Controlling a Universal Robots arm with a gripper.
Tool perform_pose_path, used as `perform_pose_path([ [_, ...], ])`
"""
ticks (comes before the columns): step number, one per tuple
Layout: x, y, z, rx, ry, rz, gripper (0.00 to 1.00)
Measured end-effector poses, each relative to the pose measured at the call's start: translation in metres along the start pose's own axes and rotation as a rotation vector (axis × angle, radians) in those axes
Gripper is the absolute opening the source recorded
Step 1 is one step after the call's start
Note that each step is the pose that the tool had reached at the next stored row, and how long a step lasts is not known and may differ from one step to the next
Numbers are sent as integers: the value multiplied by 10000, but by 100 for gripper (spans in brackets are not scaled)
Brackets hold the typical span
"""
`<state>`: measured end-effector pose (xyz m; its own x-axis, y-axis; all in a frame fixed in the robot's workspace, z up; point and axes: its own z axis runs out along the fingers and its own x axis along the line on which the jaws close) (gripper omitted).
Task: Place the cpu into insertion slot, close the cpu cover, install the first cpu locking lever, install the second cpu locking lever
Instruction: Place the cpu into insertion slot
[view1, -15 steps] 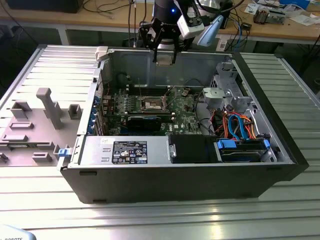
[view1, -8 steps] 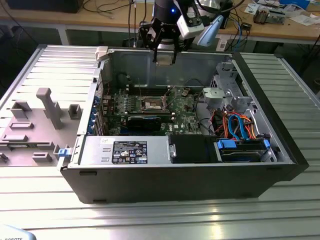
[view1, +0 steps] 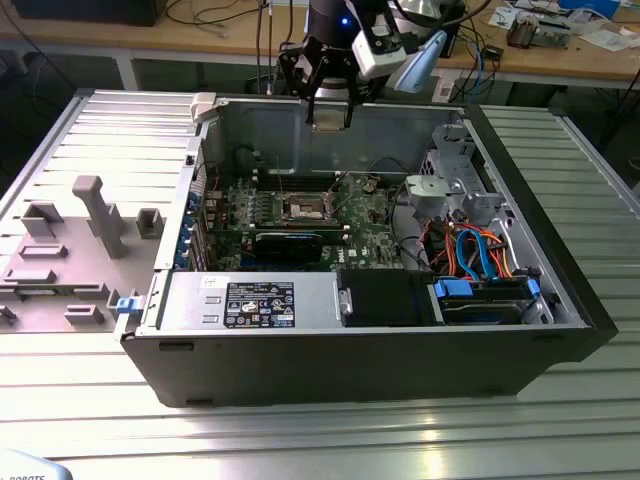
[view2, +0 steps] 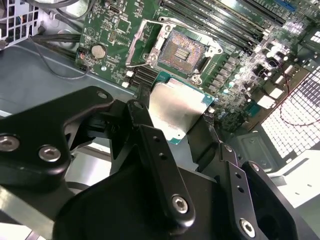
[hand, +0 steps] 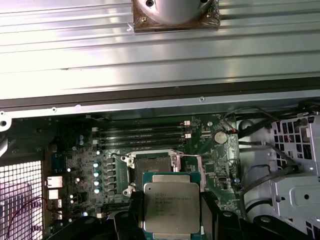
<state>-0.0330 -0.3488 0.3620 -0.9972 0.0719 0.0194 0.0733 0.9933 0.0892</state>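
Observation:
My gripper (view1: 330, 112) hangs over the far wall of the open computer case, well above the motherboard. It is shut on the cpu (view2: 177, 107), a flat square chip with a dull silver top and a green edge, clamped on two opposite sides by the black fingers (view2: 140, 117). The first wrist view also shows the cpu (hand: 171, 205) in the gripper (hand: 171, 214). Below and apart from it lies the insertion slot (view2: 182, 50) (hand: 152, 165) (view1: 305, 208), its brownish pin field bare. The cpu cover (view2: 141, 44) stands swung open on the coin-battery side, with wire levers beside it.
Long memory slots (hand: 142, 132) run beside the socket. A black card (view1: 288, 243) lies across the board. The power supply (view1: 260, 303) and a drive cage with blue and orange cables (view1: 480, 250) fill the case's near side. A grey fixture tray (view1: 70, 250) sits outside at the exterior view's left.

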Motion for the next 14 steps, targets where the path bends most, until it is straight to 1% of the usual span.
perform_pose_path([
  [14, 0, -1, 10, -15, -63, 700, 54],
])
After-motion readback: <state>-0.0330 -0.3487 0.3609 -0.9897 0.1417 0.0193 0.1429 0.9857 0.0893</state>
